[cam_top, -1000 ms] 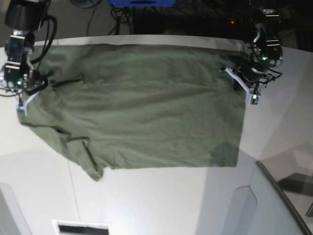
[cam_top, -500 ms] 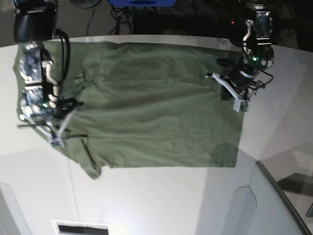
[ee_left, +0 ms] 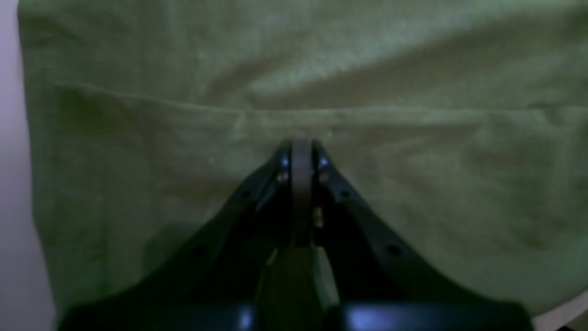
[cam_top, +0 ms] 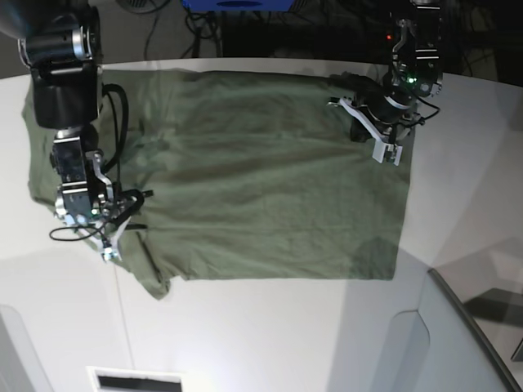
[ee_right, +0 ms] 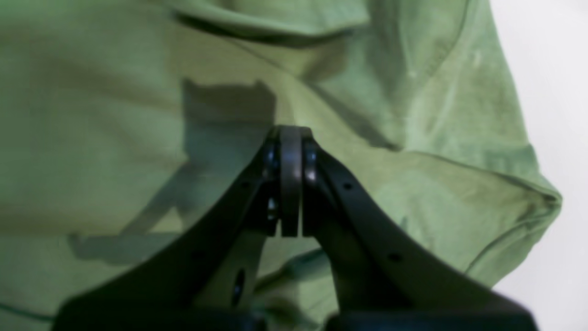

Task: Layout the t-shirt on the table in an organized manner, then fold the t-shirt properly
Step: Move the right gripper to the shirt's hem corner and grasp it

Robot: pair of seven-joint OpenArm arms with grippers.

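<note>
Seemingly plain, the t-shirt (cam_top: pixel 261 180) shows no readable label.

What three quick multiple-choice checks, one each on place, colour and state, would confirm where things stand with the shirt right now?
1. Where is the right end effector in the base view?
A. Over the shirt's lower left part, near a sleeve
B. Over bare table past the shirt's right edge
C. Off the table

2. What colour is the shirt?
A. White
B. Olive green
C. Blue

3. How do both end effectors' jaws stand?
A. Both wide open
B. One open, one shut
C. Both shut

Answers:
1. A: it sits over cloth at the shirt's lower left, and its wrist view shows a sleeve beside it.
2. B: every view shows green cloth on the white table.
3. C: each wrist view shows the jaws pressed together, the left end effector's too, with no cloth visibly pinched between them.
</note>
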